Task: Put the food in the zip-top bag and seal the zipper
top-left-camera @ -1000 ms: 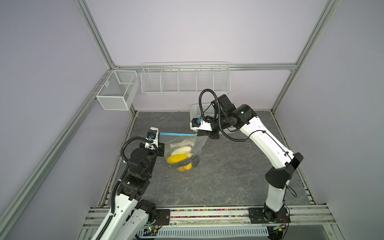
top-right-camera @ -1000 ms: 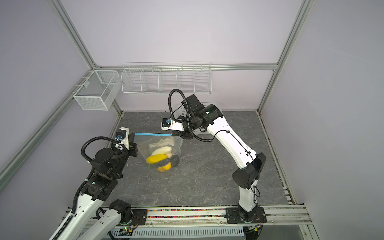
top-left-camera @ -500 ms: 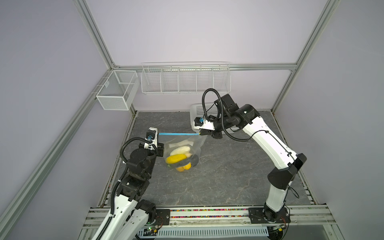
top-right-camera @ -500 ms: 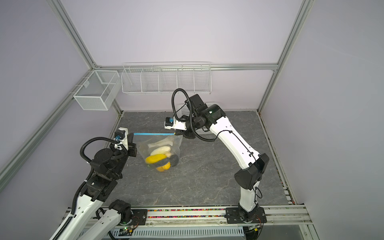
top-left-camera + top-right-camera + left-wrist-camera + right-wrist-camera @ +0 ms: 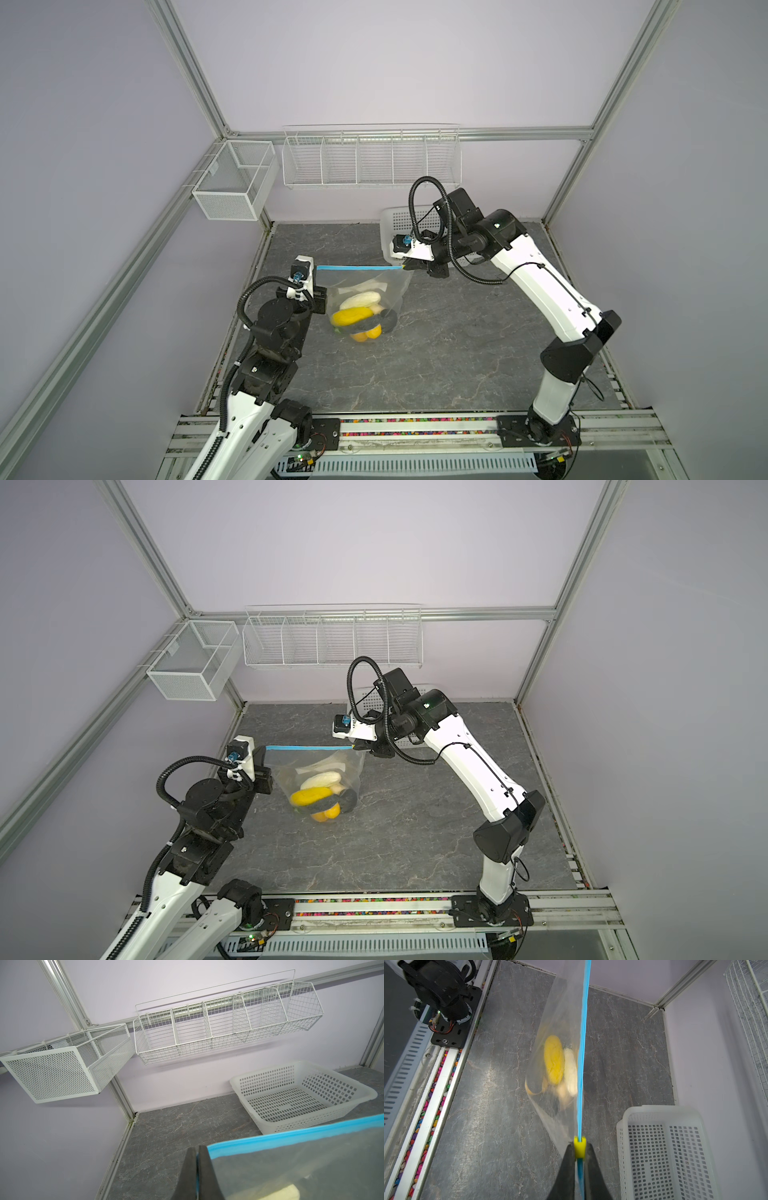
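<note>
Sliding away from the left tool (image 5: 322, 296), the right tool (image 5: 409, 267) has drawn the zipper (image 5: 357, 269) out taut.
Both tools are pinched tight: right on the zipper's yellow end, left on the bag (image 5: 395, 286) corner; food (image 5: 349, 316) sags in the bag between them, below the zipper.

The right arm (image 5: 536, 282) hides much of the white basket (image 5: 395, 222) in both top views; the food (image 5: 554, 1059) looks blurred.
</note>
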You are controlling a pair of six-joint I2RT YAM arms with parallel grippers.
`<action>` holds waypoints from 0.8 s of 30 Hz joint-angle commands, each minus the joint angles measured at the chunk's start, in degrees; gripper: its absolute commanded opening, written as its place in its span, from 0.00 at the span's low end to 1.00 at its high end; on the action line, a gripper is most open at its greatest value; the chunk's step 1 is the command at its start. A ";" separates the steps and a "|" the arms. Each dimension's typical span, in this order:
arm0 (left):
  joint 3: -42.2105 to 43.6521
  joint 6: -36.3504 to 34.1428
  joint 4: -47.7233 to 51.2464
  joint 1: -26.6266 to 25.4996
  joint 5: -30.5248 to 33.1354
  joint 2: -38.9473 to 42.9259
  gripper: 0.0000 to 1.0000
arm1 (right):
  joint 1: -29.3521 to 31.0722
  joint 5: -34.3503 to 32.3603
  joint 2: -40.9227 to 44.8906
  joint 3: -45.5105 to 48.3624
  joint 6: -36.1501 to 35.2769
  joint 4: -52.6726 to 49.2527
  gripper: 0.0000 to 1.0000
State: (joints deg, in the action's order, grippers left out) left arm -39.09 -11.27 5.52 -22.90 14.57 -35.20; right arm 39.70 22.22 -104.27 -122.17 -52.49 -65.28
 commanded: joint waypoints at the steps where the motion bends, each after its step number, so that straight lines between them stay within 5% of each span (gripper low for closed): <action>1: -0.28 -0.73 -0.43 0.47 1.60 0.48 0.00 | -0.95 -0.67 2.22 0.53 0.24 -1.30 0.06; 8: -1.51 -0.93 -1.18 0.48 -9.48 0.66 0.00 | 0.00 1.44 2.05 0.65 0.35 -1.42 0.11; 13: -1.25 0.72 -4.92 0.48 -22.20 1.45 0.00 | 4.55 -0.07 1.36 -2.48 4.45 -0.68 0.57; 16: -1.68 1.26 -5.78 0.48 -27.44 1.38 0.00 | 6.00 -2.51 0.23 -3.95 6.62 0.51 0.70; 24: -2.13 0.44 -5.61 0.48 -28.82 1.62 0.00 | 6.17 -1.32 -10.21 -20.49 11.44 -9.98 0.63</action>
State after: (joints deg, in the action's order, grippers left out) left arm -39.11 -10.81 1.96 -22.57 -12.03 -34.37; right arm 46.00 20.18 -111.00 -139.04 -44.14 -69.25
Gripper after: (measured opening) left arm 0.047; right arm 0.631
